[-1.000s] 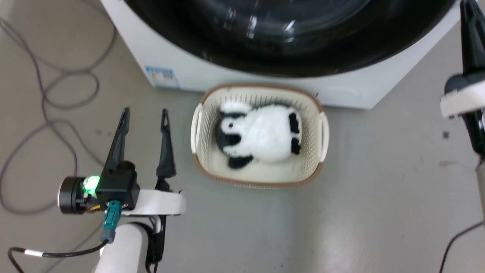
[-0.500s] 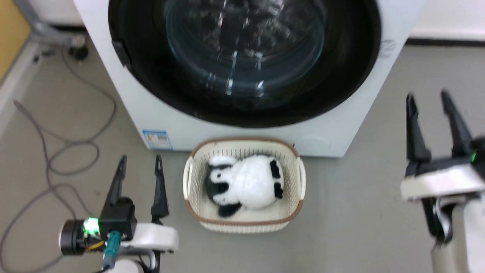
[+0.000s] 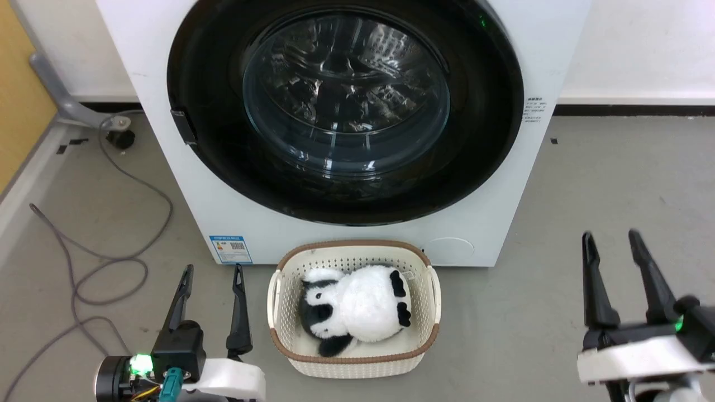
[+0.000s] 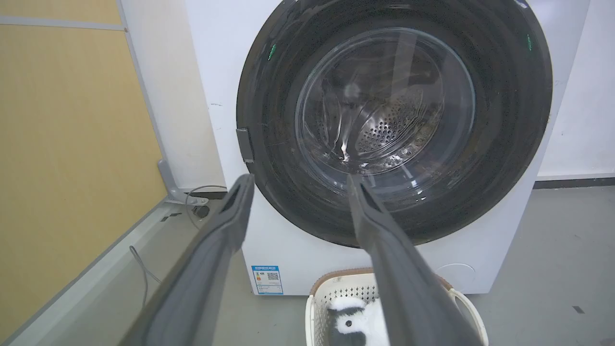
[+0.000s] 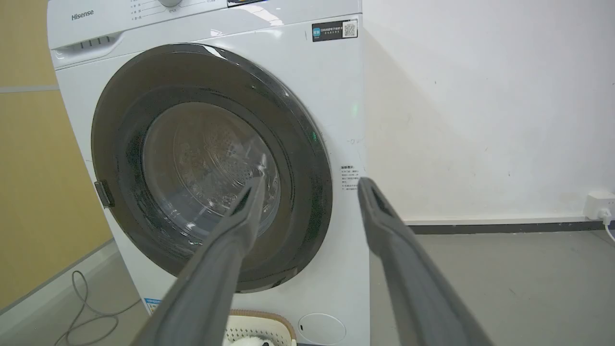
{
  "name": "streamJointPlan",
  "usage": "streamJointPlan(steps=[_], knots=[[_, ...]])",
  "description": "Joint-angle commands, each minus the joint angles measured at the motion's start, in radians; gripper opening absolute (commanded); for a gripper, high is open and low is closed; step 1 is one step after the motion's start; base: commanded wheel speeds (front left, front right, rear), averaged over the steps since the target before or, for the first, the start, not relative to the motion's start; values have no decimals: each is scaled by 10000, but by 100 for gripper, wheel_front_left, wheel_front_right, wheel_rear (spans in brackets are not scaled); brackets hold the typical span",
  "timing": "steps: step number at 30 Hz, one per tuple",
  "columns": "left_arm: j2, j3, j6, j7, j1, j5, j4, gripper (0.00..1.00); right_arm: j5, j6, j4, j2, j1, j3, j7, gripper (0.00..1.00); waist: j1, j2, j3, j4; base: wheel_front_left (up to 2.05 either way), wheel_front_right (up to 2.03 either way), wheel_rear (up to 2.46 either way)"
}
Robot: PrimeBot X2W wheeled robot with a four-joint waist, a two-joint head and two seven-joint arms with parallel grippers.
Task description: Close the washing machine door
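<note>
Lettering (image 5: pixel 82 16) (Hisense) sits above washing machine door (image 5: pixel 192 144).

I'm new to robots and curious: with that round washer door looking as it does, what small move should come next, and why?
Probably just lower the arms to rest: the washing machine door looks flush with the machine's front, seemingly shut, and the left gripper and right gripper both stand open, apart from it, holding nothing.

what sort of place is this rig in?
Likely a laundry corner, perhaps a test setup: front-loading washing machine against a bare white wall, laundry basket holding a plush panda, loose cable on the floor.
</note>
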Motion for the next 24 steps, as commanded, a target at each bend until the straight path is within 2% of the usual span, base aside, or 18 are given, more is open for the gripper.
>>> streamJointPlan(steps=[1,9,10,24], knots=[[-27,-1,-25,-44,147,18,35,100,86,-7,-102,56,246,23,-40,100,2,0,-57,40,0,0,0],[-31,-86,-105,-44,223,146,88,100,-86,-7,-149,57,605,62,-40,100,2,0,-156,134,0,0,0],[-8,-74,-96,11,87,98,70,0,-98,0,-98,12,488,45,7,0,2,0,-160,132,0,0,0],[-25,21,-217,240,96,116,-4,0,-227,-1,-115,16,502,112,232,0,2,0,-153,236,0,0,0]])
